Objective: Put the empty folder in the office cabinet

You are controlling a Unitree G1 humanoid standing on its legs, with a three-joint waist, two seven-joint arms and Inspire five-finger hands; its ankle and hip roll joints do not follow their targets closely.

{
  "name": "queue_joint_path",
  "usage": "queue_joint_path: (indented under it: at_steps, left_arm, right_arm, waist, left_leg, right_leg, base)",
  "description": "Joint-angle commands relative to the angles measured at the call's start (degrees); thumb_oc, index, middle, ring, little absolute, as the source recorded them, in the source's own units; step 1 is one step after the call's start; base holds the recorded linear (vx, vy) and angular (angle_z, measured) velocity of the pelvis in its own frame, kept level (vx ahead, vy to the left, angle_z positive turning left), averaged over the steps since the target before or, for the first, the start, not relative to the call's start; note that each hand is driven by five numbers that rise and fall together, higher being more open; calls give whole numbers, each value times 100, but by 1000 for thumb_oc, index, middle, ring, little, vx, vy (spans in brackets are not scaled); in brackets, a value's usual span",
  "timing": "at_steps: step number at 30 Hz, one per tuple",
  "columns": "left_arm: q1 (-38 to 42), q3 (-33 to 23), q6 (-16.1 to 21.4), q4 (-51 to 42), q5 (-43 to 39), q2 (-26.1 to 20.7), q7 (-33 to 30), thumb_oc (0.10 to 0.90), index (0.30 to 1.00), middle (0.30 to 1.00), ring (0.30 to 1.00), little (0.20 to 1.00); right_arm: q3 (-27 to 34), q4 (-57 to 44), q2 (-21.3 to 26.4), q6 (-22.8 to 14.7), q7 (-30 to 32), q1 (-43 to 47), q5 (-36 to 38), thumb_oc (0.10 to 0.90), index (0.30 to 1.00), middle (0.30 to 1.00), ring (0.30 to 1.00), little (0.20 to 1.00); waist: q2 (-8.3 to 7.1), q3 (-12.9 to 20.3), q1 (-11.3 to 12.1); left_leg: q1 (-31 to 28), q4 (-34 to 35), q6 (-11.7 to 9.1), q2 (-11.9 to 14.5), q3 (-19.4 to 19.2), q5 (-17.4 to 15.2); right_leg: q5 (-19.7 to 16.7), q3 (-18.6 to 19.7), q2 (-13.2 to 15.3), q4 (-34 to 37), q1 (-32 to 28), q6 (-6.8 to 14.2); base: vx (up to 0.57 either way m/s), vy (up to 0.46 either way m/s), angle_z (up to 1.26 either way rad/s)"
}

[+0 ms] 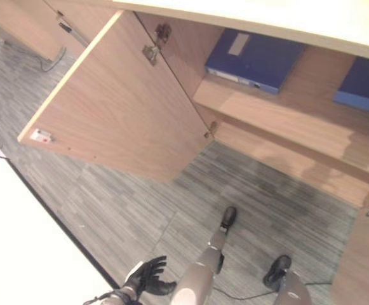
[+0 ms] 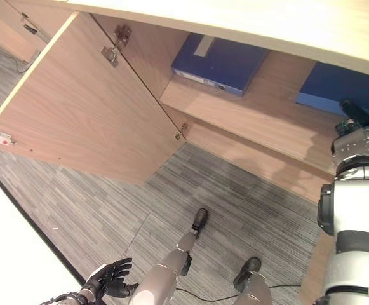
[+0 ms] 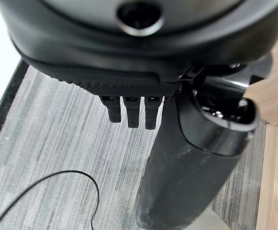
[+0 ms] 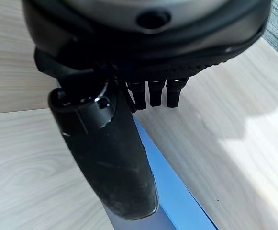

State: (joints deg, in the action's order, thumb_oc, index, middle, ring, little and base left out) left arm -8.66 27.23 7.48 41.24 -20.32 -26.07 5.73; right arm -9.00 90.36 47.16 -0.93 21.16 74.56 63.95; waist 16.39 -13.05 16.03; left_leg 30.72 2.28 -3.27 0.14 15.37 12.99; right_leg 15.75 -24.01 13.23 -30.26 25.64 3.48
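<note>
Right hand: thumb laid along a blue folder's edge; the fingers are open, not clenching it.
Folder: just under the thumb, long axis running away from the palm, resting on the cabinet shelf.
Second blue folder: lies flat on the same shelf, well apart toward the open door.
Left hand: low over the carpet, fingers relaxed, holding nothing, far from the shelf.
Judgement: right hand is nearer; a grasp looks due.
</note>
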Motion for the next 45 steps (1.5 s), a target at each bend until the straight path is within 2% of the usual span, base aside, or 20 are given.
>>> queue_joint_path:
  at_steps: [1,2,3,4,9,14,23,28,37,38,39,42,45]
  left_arm:
    - [425,-90,41,443,-63,-380,-85,800,900,900,900,900]
    - [443,-95,23,475,-40,-355,-101,800,900,900,900,900]
    - [481,-91,4,508,-30,-340,-107,800,900,900,900,900]
    - [498,-91,5,512,-19,-318,-112,800,900,900,900,900]
    - [577,-110,-26,530,-79,-271,-117,800,900,900,900,900]
    - [613,-89,-125,883,119,-129,-201,800,900,900,900,900]
    - [491,-212,-201,1338,274,133,-315,800,900,900,900,900]
    - [421,-333,-238,1584,328,290,-381,800,900,900,900,900]
    - [322,-401,-290,1748,429,421,-422,800,900,900,900,900]
    - [322,-425,-315,1801,446,464,-447,800,900,900,900,900]
    - [648,-227,-326,1706,255,762,-666,800,900,900,900,900]
    - [818,-172,-435,1744,89,954,-614,800,900,900,900,900]
    - [739,-160,-432,1768,86,1024,-609,800,900,900,900,900]
  right_arm:
    - [6,-658,399,-586,-317,439,106,800,900,900,900,900]
    - [150,-606,332,-602,-287,349,222,800,900,900,900,900]
    - [314,-587,282,-628,-263,211,318,800,900,900,900,900]
    - [442,-555,232,-645,-241,126,418,800,900,900,900,900]
    - [956,-606,78,-735,-100,-280,763,800,900,900,900,900]
    - [1519,-587,-131,-962,165,-605,1148,800,900,900,900,900]
    - [1953,-837,-447,-1281,410,-892,1254,800,900,900,900,900]
    - [2124,-951,-646,-1437,483,-1063,1307,800,900,900,900,900]
    - [2311,-1058,-864,-1588,564,-1346,1347,800,900,900,900,900]
    - [2338,-1073,-1008,-1618,588,-1437,1335,800,900,900,900,900]
    - [2271,-1103,-1514,-1667,707,-1454,1248,800,900,900,900,900]
    - [2373,-1028,-1632,-1496,770,-1484,1132,800,900,900,900,900]
    - [2469,-858,-1453,-1405,785,-1742,1117,800,900,900,900,900]
  waist:
    - [-416,-160,94]
    - [-380,-199,120]
    - [-435,-166,85]
    - [-410,-194,120]
    - [-514,-132,128]
    - [-747,56,104]
    - [-993,368,89]
    - [-1070,510,98]
    - [-1116,655,96]
    - [-1128,681,91]
    - [-1157,714,25]
    - [-1166,733,-6]
    - [-1163,720,26]
  left_leg:
    - [-1149,247,-399,24,-236,-909]
    - [-1131,220,-379,29,-252,-809]
    - [-1222,245,-396,38,-239,-939]
    - [-1202,217,-381,35,-256,-844]
    - [-1366,205,-367,38,-208,-894]
    - [-1648,194,-366,76,-160,-982]
    - [-2092,193,-350,85,-184,-1105]
    - [-2273,197,-335,93,-196,-1158]
    - [-2433,199,-322,106,-205,-1208]
    - [-2470,199,-315,112,-207,-1220]
    - [-2509,199,-298,110,-225,-1243]
    - [-2509,200,-281,103,-221,-1241]
    - [-2493,208,-267,102,-180,-1196]
  right_leg:
    - [-304,231,-206,1478,-742,249]
    - [-450,144,-185,1466,-731,234]
    - [-300,227,-208,1498,-848,255]
    - [-441,124,-188,1501,-849,244]
    - [-489,27,-210,1631,-1150,276]
    - [-550,-62,-216,1888,-1630,307]
    - [-637,-176,-267,2269,-2251,336]
    - [-657,-209,-303,2417,-2490,342]
    - [-698,-218,-320,2540,-2687,344]
    - [-704,-212,-327,2563,-2730,343]
    - [-720,-201,-335,2578,-2749,350]
    - [-734,-204,-338,2605,-2775,351]
    - [-785,-245,-332,2610,-2754,347]
  base:
    - [-84,59,-11]
    - [119,-68,4]
    - [-69,31,11]
    - [25,-24,19]
    - [-3,-1,15]
    - [54,-10,8]
    - [46,21,3]
    - [38,18,-3]
    - [16,9,0]
    - [39,15,-5]
    - [44,22,-8]
    - [7,16,-8]
    - [10,-15,1]
